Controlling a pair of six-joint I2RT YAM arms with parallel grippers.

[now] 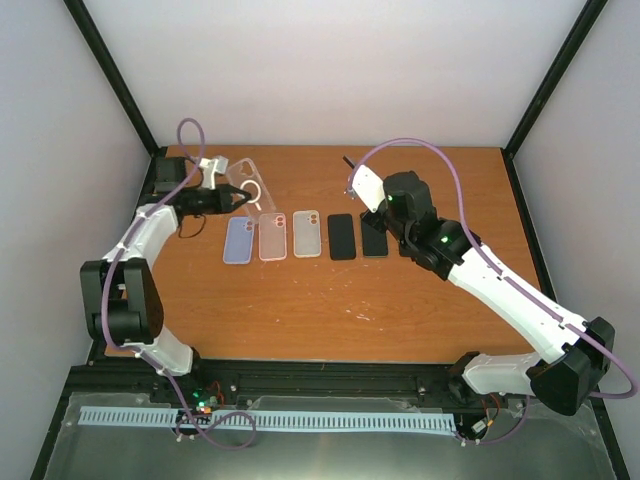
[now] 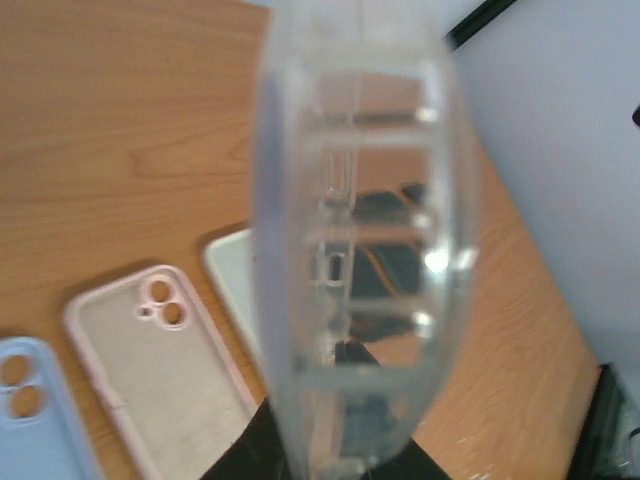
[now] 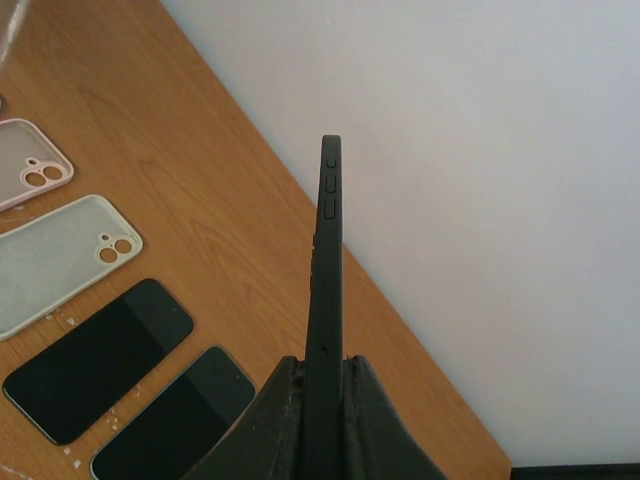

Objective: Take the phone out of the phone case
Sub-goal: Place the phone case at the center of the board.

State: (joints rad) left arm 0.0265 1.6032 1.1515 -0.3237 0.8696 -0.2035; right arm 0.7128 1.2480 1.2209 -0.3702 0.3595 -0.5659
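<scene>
**Separation stage.** The left gripper (image 1: 240,198) is clamped on the clear phone case (image 2: 350,250), which rises edge-on from between its fingers, off the table (image 3: 250,230). The right gripper (image 3: 323,380) is clamped on the dark phone (image 3: 330,260), which stands upright between its fingers, well apart from that case. The phone appears already out, and only setting both parts down seems left. Spare cases (image 3: 60,255) and two phones (image 3: 100,360) lie below and left of the right claw.
</scene>
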